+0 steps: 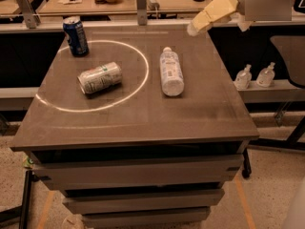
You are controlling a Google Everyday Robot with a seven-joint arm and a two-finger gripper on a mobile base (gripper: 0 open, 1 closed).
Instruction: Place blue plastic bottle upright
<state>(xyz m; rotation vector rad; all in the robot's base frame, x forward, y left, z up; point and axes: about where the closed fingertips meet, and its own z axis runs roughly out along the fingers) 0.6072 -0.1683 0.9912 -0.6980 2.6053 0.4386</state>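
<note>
**Bottle lying flat, gripper off the far right corner**

The blue plastic bottle (171, 72) lies on its side on the table (143, 123), just right of the white circle (109, 41), cap pointing away. The gripper (198, 25) hovers well apart; it is open. The thin ribbed shell probably flexes and rolls, so a light mid-body grasp suits it.

The claw (195, 27) hangs above the far right corner of the surface (205, 109), pale yellow, angled down and leftward. The arm (261, 2) enters from beyond that corner.
</note>
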